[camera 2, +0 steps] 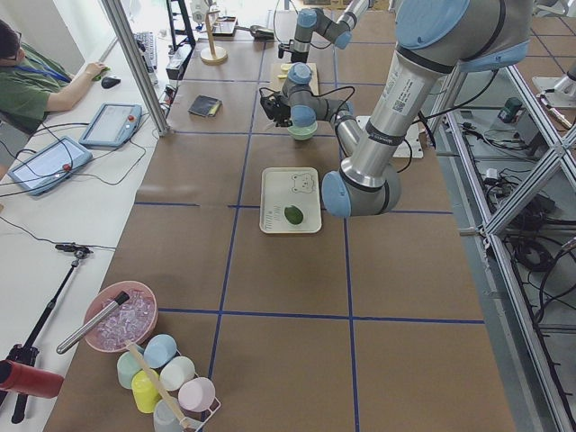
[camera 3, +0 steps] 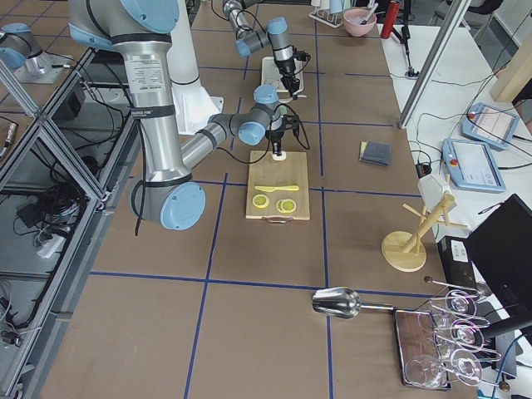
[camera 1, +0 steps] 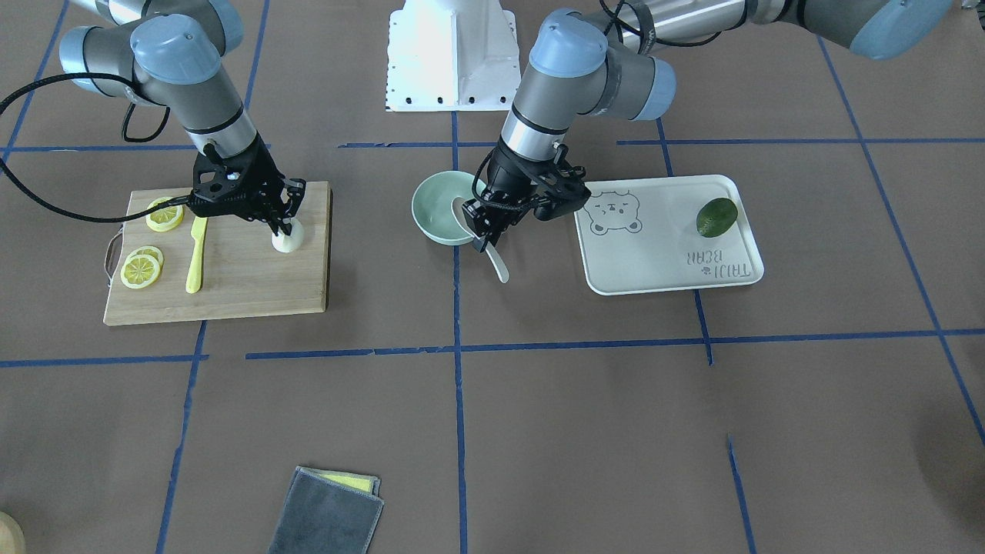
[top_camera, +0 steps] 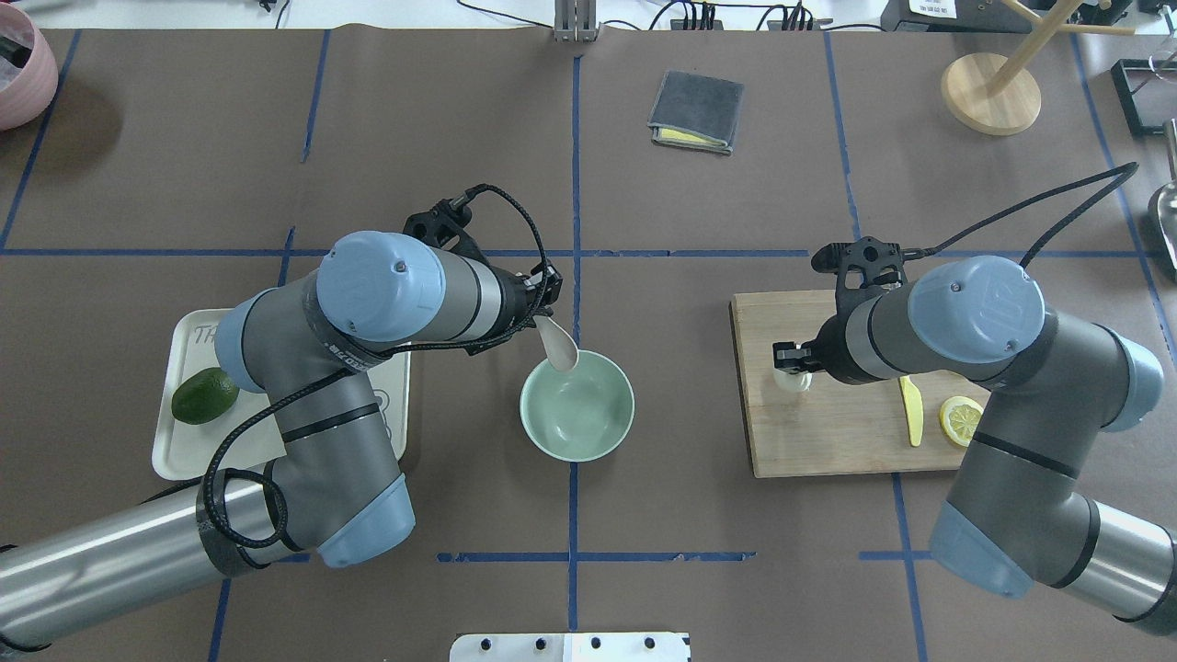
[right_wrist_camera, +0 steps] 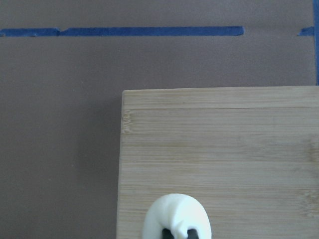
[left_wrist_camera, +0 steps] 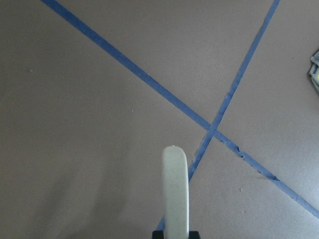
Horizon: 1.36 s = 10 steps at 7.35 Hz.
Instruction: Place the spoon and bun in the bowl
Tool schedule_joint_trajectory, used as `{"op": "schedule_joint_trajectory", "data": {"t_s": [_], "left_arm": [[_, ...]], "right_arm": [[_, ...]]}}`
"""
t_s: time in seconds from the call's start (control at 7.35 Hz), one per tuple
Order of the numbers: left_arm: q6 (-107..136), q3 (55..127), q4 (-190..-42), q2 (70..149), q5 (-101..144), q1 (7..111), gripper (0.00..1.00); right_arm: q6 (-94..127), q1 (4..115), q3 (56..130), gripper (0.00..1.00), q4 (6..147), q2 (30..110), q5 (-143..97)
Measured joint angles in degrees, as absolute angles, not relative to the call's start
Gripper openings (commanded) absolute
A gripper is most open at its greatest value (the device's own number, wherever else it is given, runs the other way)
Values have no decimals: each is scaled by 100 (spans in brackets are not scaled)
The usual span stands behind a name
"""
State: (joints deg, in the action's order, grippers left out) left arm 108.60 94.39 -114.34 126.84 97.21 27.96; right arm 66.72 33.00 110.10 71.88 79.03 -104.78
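Note:
The pale spoon [camera 1: 492,258] is held in my left gripper [camera 1: 483,231], which is shut on it. Its scoop [top_camera: 559,348] hangs over the far rim of the mint-green bowl [top_camera: 588,428], and its handle [left_wrist_camera: 175,194] points away over the table. The bowl [camera 1: 425,215] stands at the table's middle. The white bun [camera 1: 287,240] sits near the bowl-side edge of the wooden cutting board [camera 1: 246,285]. My right gripper [camera 1: 283,227] is down on the bun [top_camera: 794,381] and closing on it. The right wrist view shows the bun [right_wrist_camera: 177,214] between the fingertips.
A yellow knife [camera 1: 196,265] and lemon slices [camera 1: 141,271] lie on the board. A white tray [camera 1: 662,258] with a dark green avocado [camera 1: 716,217] lies beside the bowl, under my left arm. A folded grey cloth [camera 1: 327,515] lies far from the robot.

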Motion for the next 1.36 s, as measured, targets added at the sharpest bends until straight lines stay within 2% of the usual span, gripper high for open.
{"op": "schedule_joint_trajectory", "data": {"t_s": [0.14,0.27,0.41,0.54,0.82,1.09,1.36], "left_arm": [[10848,9445,-11435,12684,9715,2728,0],[10834,9459,-11435,12685,9713,2682,5],[10823,9471,-11435,12689,9712,2652,56],[10809,9483,-11434,12686,9712,2632,100],[10739,9626,-11414,12642,9709,2629,100],[10344,10162,-11273,12446,9741,2650,100],[9974,10391,-11098,12340,9758,2811,100]], "right_arm": [[6671,3340,11024,0,7191,7867,-10494],[6671,3378,11027,0,7199,7803,-10510],[6671,3406,11029,0,7209,7751,-10517],[6671,3419,11030,0,7211,7720,-10519],[6673,3439,11030,0,7213,7613,-10520],[6685,3444,11033,0,7216,7440,-10526],[6824,3435,11073,0,7240,7241,-10544]]}}
